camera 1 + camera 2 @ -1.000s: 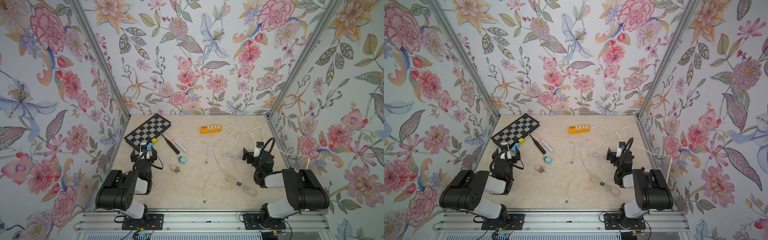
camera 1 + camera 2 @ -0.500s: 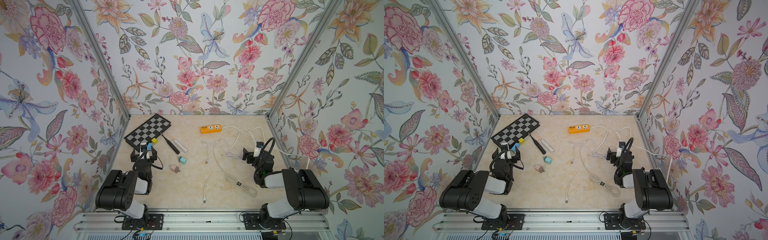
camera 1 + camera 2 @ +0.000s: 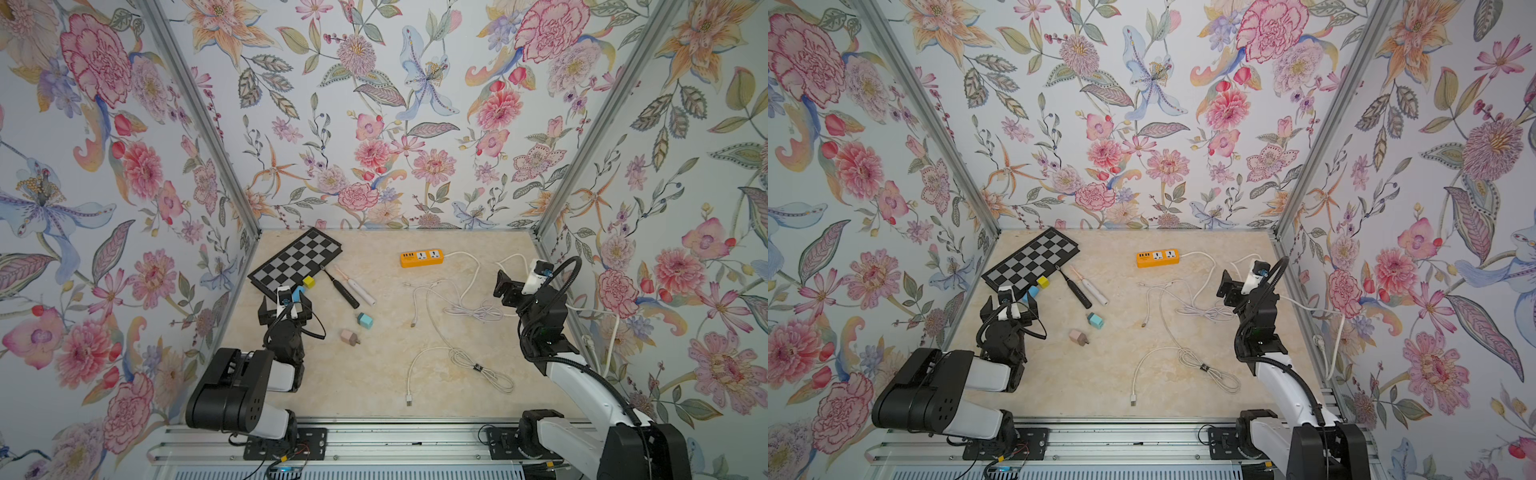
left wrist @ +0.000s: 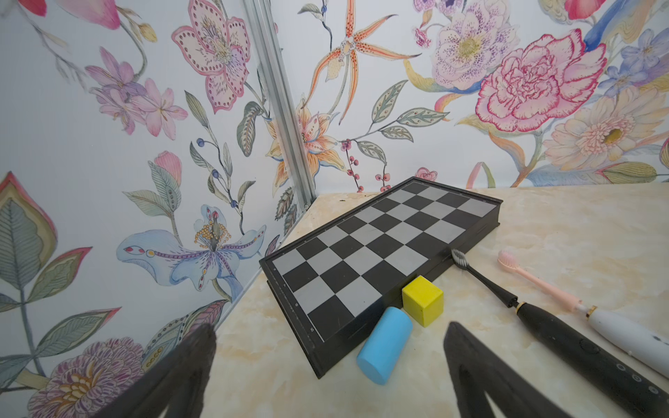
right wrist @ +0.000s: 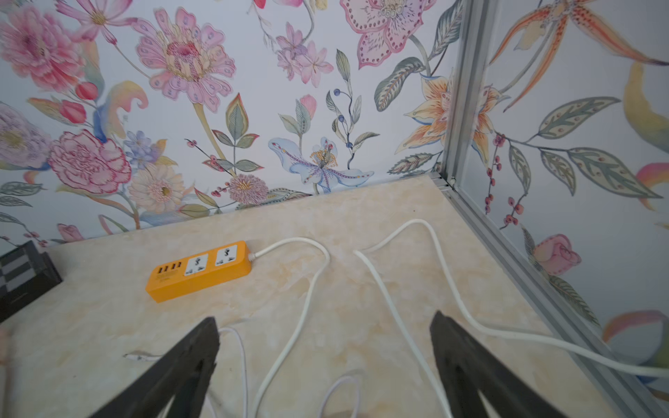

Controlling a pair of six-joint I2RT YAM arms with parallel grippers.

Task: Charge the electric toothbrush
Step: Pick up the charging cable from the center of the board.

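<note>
Two electric toothbrushes lie side by side left of centre, a black one (image 3: 343, 289) (image 4: 579, 343) and a white one with a pink head (image 3: 358, 289) (image 4: 543, 286). White charging cables (image 3: 432, 299) (image 3: 457, 361) sprawl loose across the middle. An orange power strip (image 3: 422, 257) (image 5: 199, 271) sits near the back wall. A teal adapter (image 3: 365, 320) and a beige adapter (image 3: 350, 336) lie near the toothbrushes. My left gripper (image 3: 284, 305) (image 4: 331, 327) is open and empty, low beside the chessboard. My right gripper (image 3: 521, 278) (image 5: 324, 318) hovers open and empty over the cords on the right.
A folded chessboard (image 3: 297, 259) lies in the back left corner, with a yellow cube (image 4: 421, 300) and a blue cylinder (image 4: 385, 345) against its near edge. The power strip's thick white cord (image 5: 311, 275) loops toward the right wall. Floral walls close three sides.
The right arm has unfolded and lifted its gripper almost straight up. The left arm and the objects on the table have not moved.
</note>
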